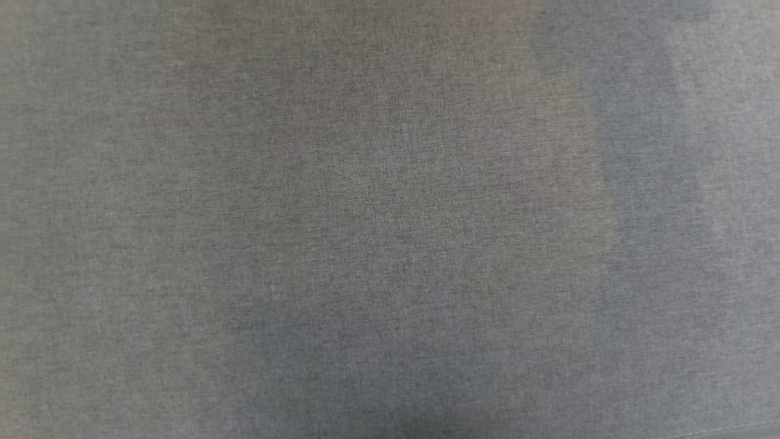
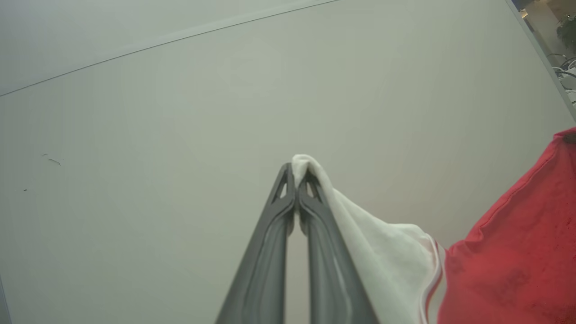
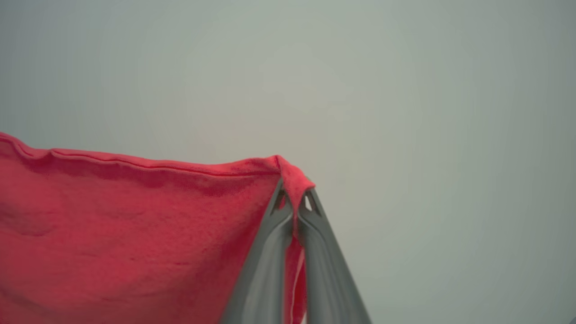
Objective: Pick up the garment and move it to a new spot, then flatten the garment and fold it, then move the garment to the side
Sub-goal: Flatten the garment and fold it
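Left hand (image 2: 297,173) pressed tight on a fold of the white sleeve (image 2: 382,252); the garment (image 2: 508,252) trails off toward 4 o'clock in the left wrist view, red body w/ striped trim at the armhole. Right hand (image 3: 294,198), likewise clamped, pinches the stitched red edge (image 3: 148,164), cloth sagging toward 8 o'clock in the right wrist view. The two-point grip at separate ends is prob. meant to carry the shirt spread out, ready to lay flat. It appears to hang between both hands, against what looks to be a pale backdrop (image 2: 225,112). Head view: grey woven surface (image 1: 390,219), blurred, hard to identify. No lettering, no. or brand legible in these frames
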Robot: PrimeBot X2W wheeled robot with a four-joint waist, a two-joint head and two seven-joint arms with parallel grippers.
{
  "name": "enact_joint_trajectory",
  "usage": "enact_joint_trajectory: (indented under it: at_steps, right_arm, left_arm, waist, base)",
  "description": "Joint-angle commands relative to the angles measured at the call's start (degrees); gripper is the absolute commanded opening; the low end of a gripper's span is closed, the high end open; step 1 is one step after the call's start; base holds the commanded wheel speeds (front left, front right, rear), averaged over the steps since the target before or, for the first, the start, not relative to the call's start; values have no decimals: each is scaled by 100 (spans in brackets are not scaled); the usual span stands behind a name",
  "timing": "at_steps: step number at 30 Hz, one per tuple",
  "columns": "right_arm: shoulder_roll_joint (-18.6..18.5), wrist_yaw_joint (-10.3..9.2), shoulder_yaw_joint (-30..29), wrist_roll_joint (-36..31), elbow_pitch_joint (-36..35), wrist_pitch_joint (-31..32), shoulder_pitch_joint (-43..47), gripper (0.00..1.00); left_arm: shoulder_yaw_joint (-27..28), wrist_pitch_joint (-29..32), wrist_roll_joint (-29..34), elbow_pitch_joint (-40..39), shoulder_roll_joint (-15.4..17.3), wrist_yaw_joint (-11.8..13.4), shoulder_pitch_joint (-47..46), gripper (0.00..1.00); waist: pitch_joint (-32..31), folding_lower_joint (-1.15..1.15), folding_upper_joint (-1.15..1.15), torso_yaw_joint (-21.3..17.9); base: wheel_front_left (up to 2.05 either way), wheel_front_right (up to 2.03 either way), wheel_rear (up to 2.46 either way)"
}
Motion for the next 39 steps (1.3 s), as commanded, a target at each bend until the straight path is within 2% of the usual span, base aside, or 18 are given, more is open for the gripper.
enact_joint_trajectory:
  at_steps: [1, 6, 12, 14, 20, 25, 28, 37, 38, 39]
  right_arm:
    - [40, -4, 22, -53, 121, -87, -146, 0]
    - [165, -4, 161, -61, 591, -254, -417, 0]
    - [226, -4, 530, 77, 933, -452, -244, 0]
    - [271, -4, 817, 262, 1047, -624, 68, 0]
    - [259, -4, 1441, 561, 1018, -834, 724, 0]
    - [106, -4, 1911, 981, 795, -1015, 1454, 0]
    - [-1, -4, 2101, 1216, 687, -1076, 1847, 0]
    - [-572, -4, 2789, 2034, -120, -1117, 3288, 0]
    - [-746, -4, 2966, 2221, -349, -1139, 3813, 0]
    - [-804, -4, 3030, 2277, -415, -1144, 4018, 0]
  left_arm:
    - [3, -24, 3, 109, -19, -15, -179, 0]
    - [-239, -273, -129, 659, 22, -15, -501, 0]
    - [-623, -565, -392, 1196, 86, -15, -429, 0]
    - [-784, -822, -577, 1430, 185, -15, -166, 0]
    - [-1084, -1037, -1046, 1472, 422, -15, 489, 0]
    - [-1148, -1245, -1432, 1264, 736, -15, 1451, 0]
    - [-1019, -1312, -1629, 1080, 805, 19, 2105, 0]
    - [-381, -1351, -1882, -49, 820, 422, 4552, 0]
    - [-209, -1352, -1858, -296, 790, 528, 5377, 0]
    - [-151, -1352, -1845, -384, 753, 561, 5695, 0]
  waist:
    - [100, -1, 0, -16]
    - [249, -1, 0, -6]
    - [364, -1, 0, 63]
    - [336, -1, 0, 101]
    - [184, -1, 0, 171]
    - [-22, -1, 0, 210]
    - [-173, -1, 0, 236]
    - [-823, -1, 0, 393]
    - [-1062, -1, 0, 414]
    - [-1169, -1, 0, 427]
  base:
    - [0, 0, 0]
    - [0, 0, 0]
    - [0, 0, 0]
    - [0, 0, 0]
    - [0, 0, 0]
    - [0, 0, 0]
    - [0, 0, 0]
    - [0, 0, 0]
    - [0, 0, 0]
    - [0, 0, 0]
